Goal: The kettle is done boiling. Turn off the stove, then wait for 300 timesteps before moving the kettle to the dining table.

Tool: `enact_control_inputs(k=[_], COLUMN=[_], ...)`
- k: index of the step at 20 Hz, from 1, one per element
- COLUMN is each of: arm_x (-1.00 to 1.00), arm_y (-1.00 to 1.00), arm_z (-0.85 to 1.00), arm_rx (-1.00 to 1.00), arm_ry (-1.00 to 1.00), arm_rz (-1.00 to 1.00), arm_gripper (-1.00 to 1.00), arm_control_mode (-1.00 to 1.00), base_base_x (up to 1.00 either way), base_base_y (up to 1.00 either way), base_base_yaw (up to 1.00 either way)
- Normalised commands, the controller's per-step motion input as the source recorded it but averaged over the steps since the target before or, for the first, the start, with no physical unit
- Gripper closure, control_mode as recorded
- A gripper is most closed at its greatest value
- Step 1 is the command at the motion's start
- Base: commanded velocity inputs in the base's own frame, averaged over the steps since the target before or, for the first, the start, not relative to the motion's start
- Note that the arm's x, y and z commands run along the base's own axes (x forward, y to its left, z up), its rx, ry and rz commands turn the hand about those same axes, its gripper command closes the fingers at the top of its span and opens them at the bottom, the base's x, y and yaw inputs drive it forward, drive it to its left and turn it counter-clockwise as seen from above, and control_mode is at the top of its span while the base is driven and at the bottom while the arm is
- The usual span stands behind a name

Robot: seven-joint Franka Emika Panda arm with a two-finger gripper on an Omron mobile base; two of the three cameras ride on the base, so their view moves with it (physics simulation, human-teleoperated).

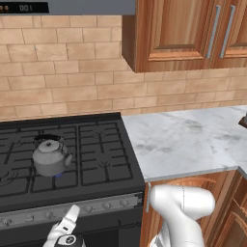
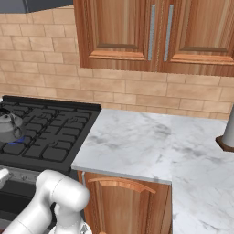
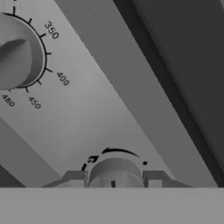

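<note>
The grey kettle stands upright on a left grate of the black stove, with a small blue flame under it. My gripper is down at the stove's silver front strip. In the hand view its fingertips press either side of a small round knob, so it is shut on that knob. In the left base view the white hand reaches up to the strip, well below and in front of the kettle. The dining table is out of view.
A marble counter runs right of the stove, over wooden cabinet doors. Wooden wall cabinets hang above. A dark-based object stands at the counter's far right. A large temperature dial sits beside the gripped knob.
</note>
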Motion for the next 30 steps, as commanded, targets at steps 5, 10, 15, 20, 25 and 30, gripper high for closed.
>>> enact_control_inputs(k=[5,10,15,20,25,30], arm_x=[-0.08,0.00,0.00,0.00,0.00,-0.03], arm_y=[-0.08,-0.02,-0.01,0.00,0.00,-0.01], arm_z=[-0.19,-0.19,-0.23,-0.25,-0.17,-0.15], arm_rx=[0.25,0.22,0.21,0.21,0.26,0.27], arm_ry=[-0.05,-0.01,0.00,0.00,0.00,-0.01], arm_rz=[0.00,-0.01,-0.01,-0.01,-0.01,0.00], arm_gripper=[1.00,1.00,1.00,1.00,1.00,1.00], arm_control_mode=[-1.00,-1.00,-1.00,-1.00,-1.00,-1.00], base_base_x=[0.00,0.00,0.00,0.00,0.00,0.00], base_base_y=[0.00,0.00,0.00,0.00,0.00,0.00], base_base_yaw=[0.00,0.00,0.00,0.00,0.00,0.00])
